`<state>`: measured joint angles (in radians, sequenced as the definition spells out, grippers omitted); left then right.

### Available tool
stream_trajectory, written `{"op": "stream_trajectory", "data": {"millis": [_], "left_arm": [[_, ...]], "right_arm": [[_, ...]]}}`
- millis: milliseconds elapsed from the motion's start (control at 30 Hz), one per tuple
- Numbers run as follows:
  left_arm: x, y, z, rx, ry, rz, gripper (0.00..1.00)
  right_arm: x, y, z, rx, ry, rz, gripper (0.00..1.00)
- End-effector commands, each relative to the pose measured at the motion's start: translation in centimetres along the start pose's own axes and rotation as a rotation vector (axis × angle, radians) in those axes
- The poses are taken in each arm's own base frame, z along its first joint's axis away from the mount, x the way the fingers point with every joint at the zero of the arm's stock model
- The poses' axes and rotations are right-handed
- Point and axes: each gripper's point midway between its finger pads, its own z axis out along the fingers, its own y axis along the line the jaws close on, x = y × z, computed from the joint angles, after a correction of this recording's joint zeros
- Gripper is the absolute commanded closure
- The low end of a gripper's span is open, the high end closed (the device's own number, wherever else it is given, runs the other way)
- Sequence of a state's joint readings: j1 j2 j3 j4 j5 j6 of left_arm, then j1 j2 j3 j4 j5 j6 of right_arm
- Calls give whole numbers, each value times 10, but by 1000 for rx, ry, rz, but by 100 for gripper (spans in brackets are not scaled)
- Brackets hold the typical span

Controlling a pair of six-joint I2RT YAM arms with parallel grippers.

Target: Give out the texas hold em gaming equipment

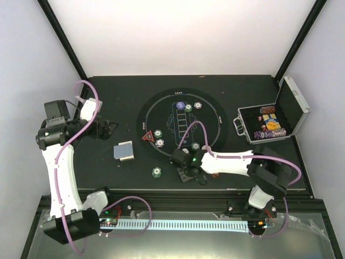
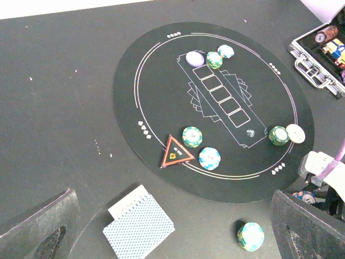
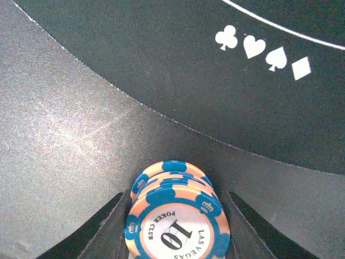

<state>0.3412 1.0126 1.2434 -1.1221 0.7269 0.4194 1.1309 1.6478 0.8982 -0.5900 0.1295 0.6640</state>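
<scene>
1. Top view: a big round black mat with white lines point(image 1: 153, 113) lies mid-counter point(image 1: 108, 91); on it a red triangle marker point(image 1: 147, 137) sits with a green striped chip point(image 1: 157, 134) and a pale blue chip point(image 1: 160, 143) just beside it; a small deck of blue-grey-backed playing cards point(image 1: 124, 151) lies off the mat to its left; an open silver hinged metal case point(image 1: 294, 102) stands at the right; the left tool point(image 1: 108, 129) hangs left of the mat; the right tool point(image 1: 192, 177) is at the mat's near edge.
2. Left wrist view: the left tool is spread wide and empty; a lone green chip point(image 2: 250, 236) rests on the counter just off the mat; a white round button point(image 2: 295, 133) touches a second green chip point(image 2: 278, 135).
3. Right wrist view: a stack of orange-and-blue striped chips point(image 3: 175, 216) sits over bare counter just outside the mat; the right tool's fingers point(image 3: 97, 237) flank it closely; I cannot tell whether they pinch it.
</scene>
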Motion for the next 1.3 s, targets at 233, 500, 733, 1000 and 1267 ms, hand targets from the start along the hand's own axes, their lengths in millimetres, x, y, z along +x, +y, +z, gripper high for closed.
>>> {"op": "stream_trajectory", "data": {"millis": [233, 500, 733, 1000, 1267], "left_arm": [[-12, -13, -12, 25, -37, 39, 1], [-12, -13, -12, 21, -37, 44, 1], [-13, -14, -14, 18, -42, 51, 1], [-14, -13, -15, 12, -44, 56, 1], [-13, -14, -14, 22, -43, 48, 1]], "right_arm": [[-12, -1, -21, 1, -41, -4, 50], [-9, -1, -15, 5, -28, -1, 46], [-1, -7, -3, 30, -1, -4, 45], [-3, -5, -7, 12, -22, 9, 57], [-15, 0, -28, -11, -56, 5, 63]]}}
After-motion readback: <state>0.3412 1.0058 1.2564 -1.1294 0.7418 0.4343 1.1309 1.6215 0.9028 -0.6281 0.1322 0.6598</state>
